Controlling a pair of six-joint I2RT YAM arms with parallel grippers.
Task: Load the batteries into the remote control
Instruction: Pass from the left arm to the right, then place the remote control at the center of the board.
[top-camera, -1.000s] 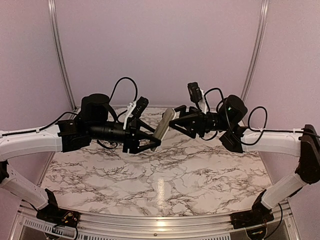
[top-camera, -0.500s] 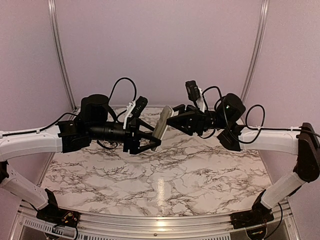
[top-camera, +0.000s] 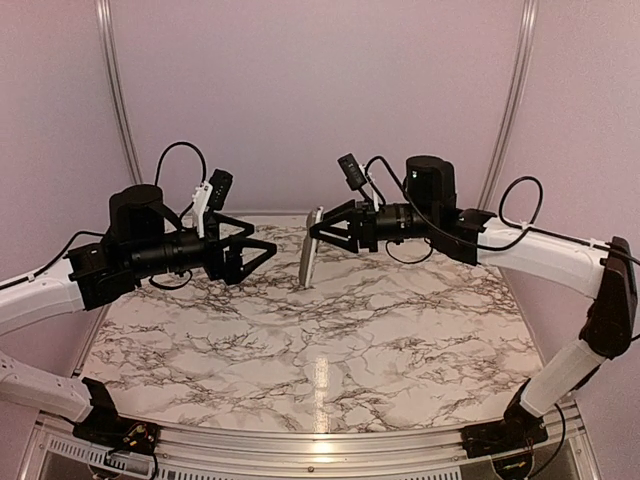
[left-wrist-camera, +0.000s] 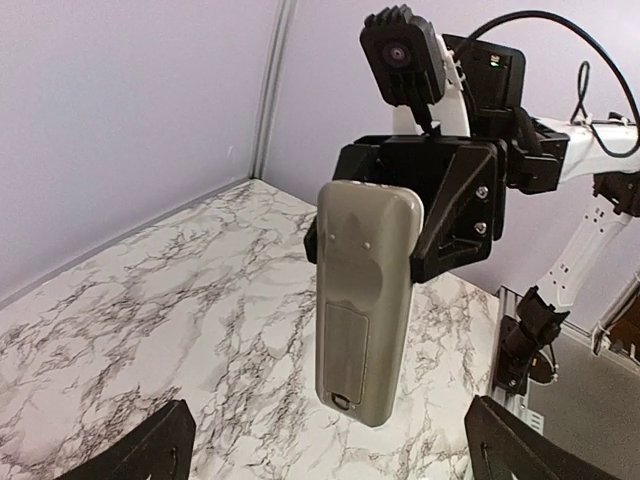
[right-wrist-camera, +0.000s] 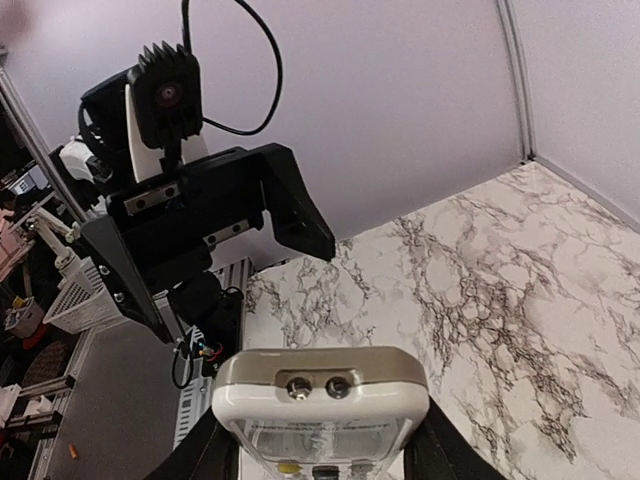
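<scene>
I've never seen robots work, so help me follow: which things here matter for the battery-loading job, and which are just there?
Part of the job: remote control, held on end in the right jaws; left jaws, open and empty, facing it. No batteries show in any view.
Just there: marble table; pale wall; metal frame posts.
</scene>
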